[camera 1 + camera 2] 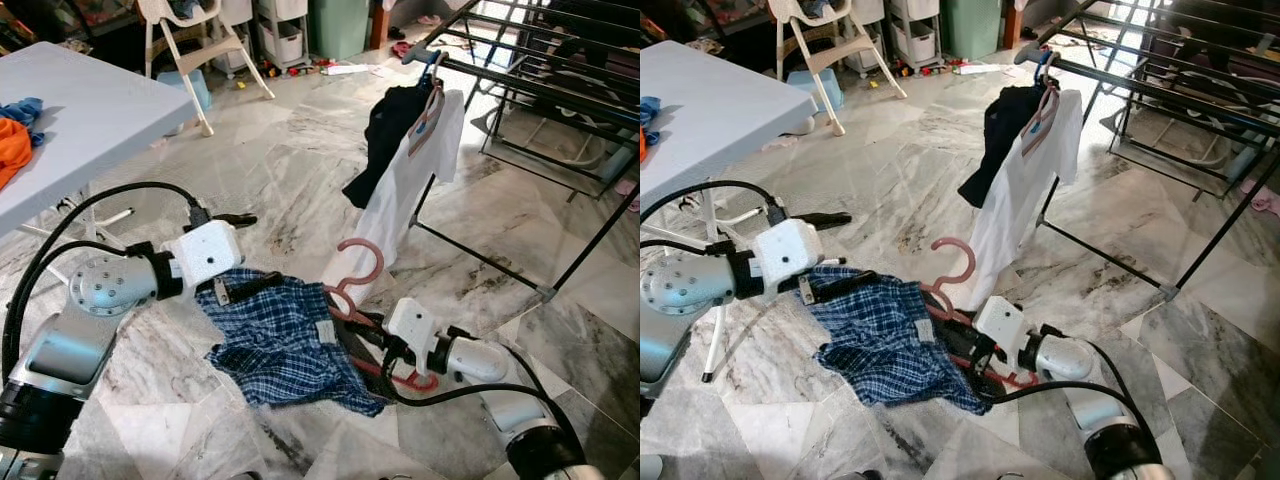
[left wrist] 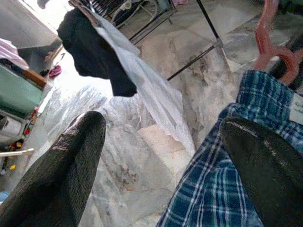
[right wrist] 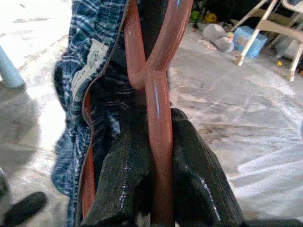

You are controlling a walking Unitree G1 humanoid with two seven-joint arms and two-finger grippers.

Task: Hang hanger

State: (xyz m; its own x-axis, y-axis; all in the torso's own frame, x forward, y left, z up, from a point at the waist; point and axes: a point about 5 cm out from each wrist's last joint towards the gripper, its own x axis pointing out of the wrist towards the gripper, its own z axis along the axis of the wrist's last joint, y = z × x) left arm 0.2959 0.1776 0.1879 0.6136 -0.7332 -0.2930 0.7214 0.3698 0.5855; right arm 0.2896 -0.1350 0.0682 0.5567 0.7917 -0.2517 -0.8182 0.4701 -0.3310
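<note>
My left tool [image 1: 243, 252], fingers spread apart, is at one edge of the soft blue plaid shirt [image 1: 285, 345]. At three o'clock from it, my right tool [image 1: 372, 347] is clamped on the smooth pink plastic hanger [image 1: 352, 283], hook upward. I judge the limp cotton could slide off, since that side isn't pinched, before I reach the thin metal drying rack [image 1: 540, 70].

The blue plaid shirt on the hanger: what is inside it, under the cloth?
Inside the blue plaid shirt sits the pink hanger; its hook and neck show, clamped by the right gripper. Only one shoulder is covered by cloth.
</note>
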